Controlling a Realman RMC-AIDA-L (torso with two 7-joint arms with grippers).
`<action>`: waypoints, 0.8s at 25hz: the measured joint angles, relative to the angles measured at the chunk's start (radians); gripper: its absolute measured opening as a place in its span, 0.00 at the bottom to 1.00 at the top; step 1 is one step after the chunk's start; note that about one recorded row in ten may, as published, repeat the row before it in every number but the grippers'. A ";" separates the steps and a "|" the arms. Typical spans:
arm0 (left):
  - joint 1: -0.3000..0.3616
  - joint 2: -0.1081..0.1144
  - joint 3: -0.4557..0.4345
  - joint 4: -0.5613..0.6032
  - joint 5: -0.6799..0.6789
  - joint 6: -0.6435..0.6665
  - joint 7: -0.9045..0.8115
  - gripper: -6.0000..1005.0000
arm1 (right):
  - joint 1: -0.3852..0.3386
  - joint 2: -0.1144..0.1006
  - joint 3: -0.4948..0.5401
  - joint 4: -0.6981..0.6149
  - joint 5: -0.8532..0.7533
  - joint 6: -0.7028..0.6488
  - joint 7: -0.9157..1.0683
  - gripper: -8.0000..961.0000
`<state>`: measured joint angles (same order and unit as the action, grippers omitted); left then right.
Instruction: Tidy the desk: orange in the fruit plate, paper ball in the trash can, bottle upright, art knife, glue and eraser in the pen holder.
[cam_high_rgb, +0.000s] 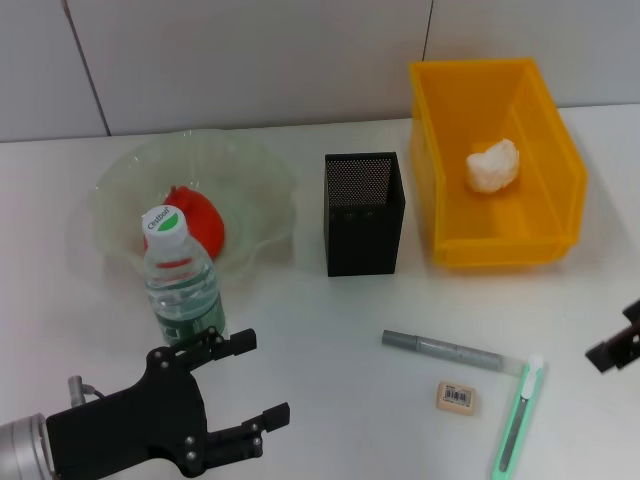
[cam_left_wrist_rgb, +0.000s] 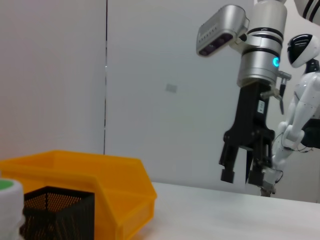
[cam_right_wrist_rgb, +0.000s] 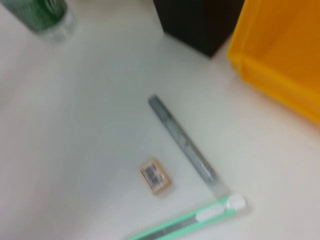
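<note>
Already the bottle (cam_high_rgb: 181, 277) stands upright, so the art knife (cam_high_rgb: 518, 418), just right of the eraser (cam_high_rgb: 456, 397) and lengthwise toward the robot, lies nearer the spread-fingered right hand (cam_left_wrist_rgb: 242, 176).

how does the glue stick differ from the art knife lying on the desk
The glue is a grey round stick with a pale clear end; the art knife is a flat bright green strip with a dark slot. The glue lies roughly crosswise, nearer the pen holder; the art knife runs more front to back, nearer the desk's front edge. Both lie flat, outside the holder, with ends close together near the eraser.
</note>
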<state>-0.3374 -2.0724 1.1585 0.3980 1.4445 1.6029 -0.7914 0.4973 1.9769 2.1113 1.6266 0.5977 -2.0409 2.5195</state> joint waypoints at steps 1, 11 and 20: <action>-0.001 0.000 0.000 -0.004 0.000 -0.003 0.000 0.81 | 0.004 0.004 -0.018 -0.005 -0.019 0.000 0.008 0.87; -0.009 -0.001 0.001 -0.019 -0.001 -0.026 0.001 0.81 | 0.024 0.078 -0.049 -0.107 -0.174 0.069 0.060 0.87; -0.020 0.002 0.009 -0.010 0.002 -0.026 0.001 0.81 | 0.007 0.095 -0.051 -0.112 -0.180 0.122 0.150 0.87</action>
<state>-0.3576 -2.0700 1.1673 0.3878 1.4470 1.5769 -0.7906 0.5040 2.0722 2.0600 1.5146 0.4178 -1.9191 2.6698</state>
